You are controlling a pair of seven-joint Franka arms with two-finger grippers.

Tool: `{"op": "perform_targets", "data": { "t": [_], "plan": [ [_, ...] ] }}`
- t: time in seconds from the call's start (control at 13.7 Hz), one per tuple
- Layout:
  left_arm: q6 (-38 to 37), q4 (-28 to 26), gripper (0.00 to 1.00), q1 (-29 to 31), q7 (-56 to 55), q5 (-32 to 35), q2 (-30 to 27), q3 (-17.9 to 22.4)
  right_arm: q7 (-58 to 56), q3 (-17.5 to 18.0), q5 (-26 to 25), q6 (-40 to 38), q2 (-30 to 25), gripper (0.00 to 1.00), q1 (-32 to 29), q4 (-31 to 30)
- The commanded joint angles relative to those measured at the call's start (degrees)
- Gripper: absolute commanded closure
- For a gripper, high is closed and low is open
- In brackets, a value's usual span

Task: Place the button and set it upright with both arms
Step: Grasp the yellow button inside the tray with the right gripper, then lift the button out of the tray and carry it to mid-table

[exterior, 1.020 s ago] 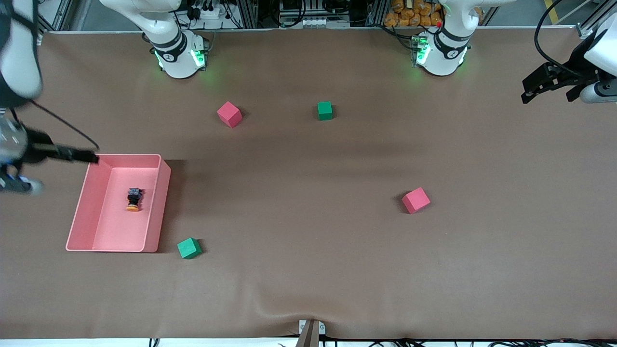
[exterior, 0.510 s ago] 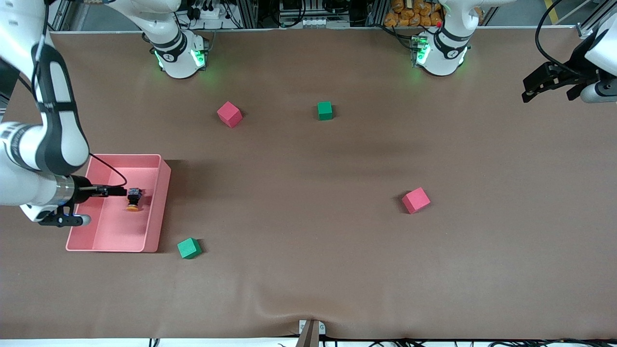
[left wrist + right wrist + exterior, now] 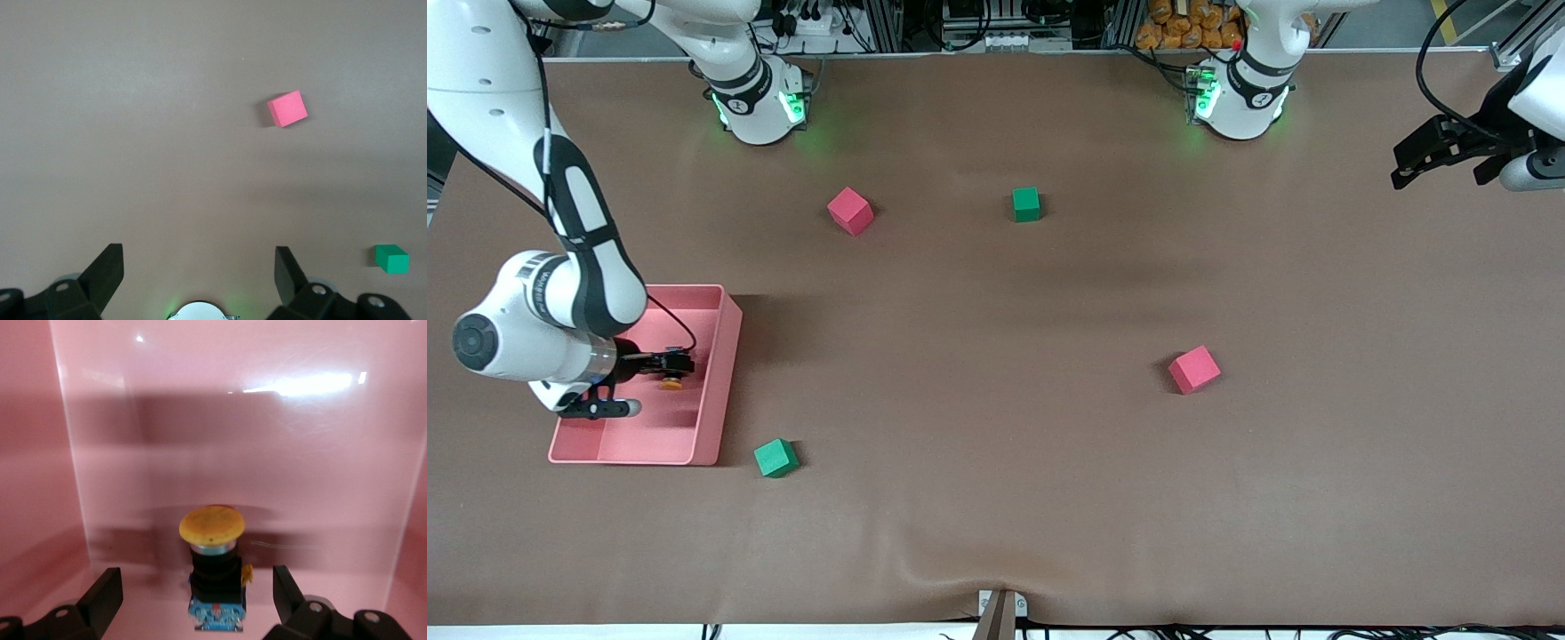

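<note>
My right gripper hangs inside the shallow pink plastic tray, fingers spread wide to either side of the small push-button with its round orange cap and black body, so I judge a pinch comes next. The button lies on its side on the tray floor, the tray's only content. My left gripper, also spread, waits over the brown tabletop at its own end, looking down on a pink foam cube.
</note>
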Motion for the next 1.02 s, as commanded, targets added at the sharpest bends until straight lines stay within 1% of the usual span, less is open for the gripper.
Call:
{"op": "perform_targets", "data": {
  "t": [0.0,0.15,0.22,0.29,0.36,0.44,0.51,0.58,0.66,0.73,0.95],
  "plan": [
    [-1.0,0.8,0.00,0.5,1.0,0.5,0.4,-0.2,-1.5,0.0,1.0,2.0,0.7,0.00,-0.4,-0.4],
    [-1.0,0.8,0.00,0.6,1.0,0.5,0.5,-0.2,-1.9,0.0,1.0,3.9,1.8,0.00,-0.3,-0.4],
    [-1.0,0.8,0.00,0.6,1.0,0.5,0.5,-0.2,-2.1,0.0,1.0,3.9,2.2,0.09,-0.5,-0.3],
    [-1.0,0.8,0.00,0.6,1.0,0.5,0.5,-0.2,-2.7,0.0,1.0,3.9,2.2,0.27,-0.5,-0.3],
    [-1.0,0.8,0.00,0.6,1.0,0.5,0.5,-0.2,-4.0,0.0,1.0,3.9,2.3,0.50,-0.6,-0.1],
    [-1.0,0.8,0.00,0.5,1.0,0.5,0.5,-0.2,-4.8,0.0,1.0,3.9,2.3,0.76,-0.7,0.0],
    [-1.0,0.8,0.00,0.5,1.0,0.5,0.5,-0.3,-5.3,0.0,1.0,3.7,2.2,0.97,-1.1,0.1],
    [-1.0,0.8,0.00,0.6,1.0,0.5,0.5,-0.2,-5.6,0.0,1.0,3.1,2.2,1.00,-1.4,1.2],
    [-1.0,0.8,0.00,0.5,1.0,0.5,0.5,-0.2,-5.6,0.0,1.0,1.2,2.0,1.00,-1.4,2.5],
    [-1.0,0.7,0.00,0.5,1.0,0.5,0.5,-0.3,-5.5,0.0,1.0,-2.5,1.8,1.00,-1.4,4.8],
    [-0.9,0.8,0.00,0.6,1.0,0.5,0.5,-0.2,-4.2,0.0,1.2,-19.1,1.7,1.00,-1.4,16.3]
  ]
}}
